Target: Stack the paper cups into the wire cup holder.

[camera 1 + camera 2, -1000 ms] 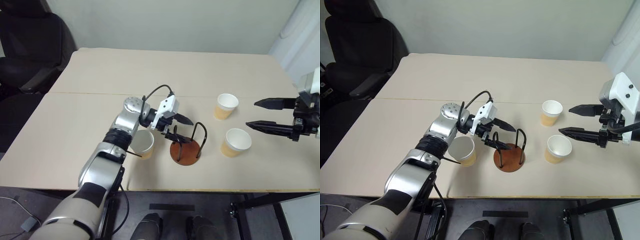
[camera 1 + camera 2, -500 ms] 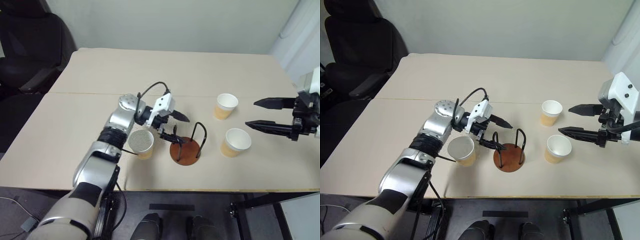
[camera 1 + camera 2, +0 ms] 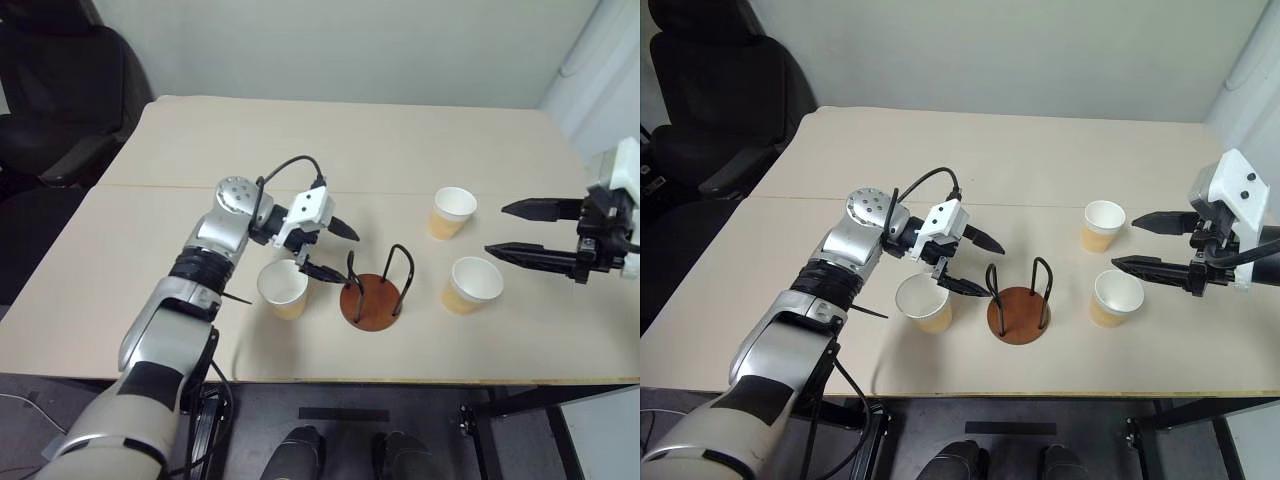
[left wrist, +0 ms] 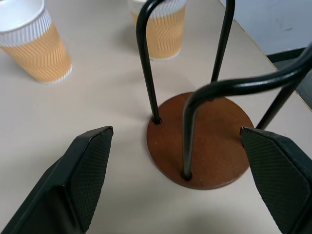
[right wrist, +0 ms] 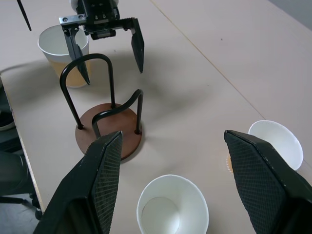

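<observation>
The wire cup holder [image 3: 372, 296], a reddish-brown disc with two black wire loops, stands empty near the table's front edge. One paper cup [image 3: 283, 288] stands upright just left of it. Two more paper cups [image 3: 452, 211] [image 3: 472, 284] stand upright to its right. My left gripper [image 3: 349, 257] hovers open and empty between the left cup and the holder, its fingers pointing at the wire loops. In the left wrist view the holder's base [image 4: 202, 141] lies between the open fingers [image 4: 87, 165]. My right gripper [image 3: 497, 229] hangs open and empty just right of the two right-hand cups.
The pale table [image 3: 300, 140] has a seam across its middle and free room at the back. A black chair [image 3: 60, 90] stands off the table's far left corner. The front edge runs close below the holder and cups.
My left gripper has drawn back to the left, away from the holder, uncovering the left cup's mouth. The right arm and all cups have stayed where they were.
</observation>
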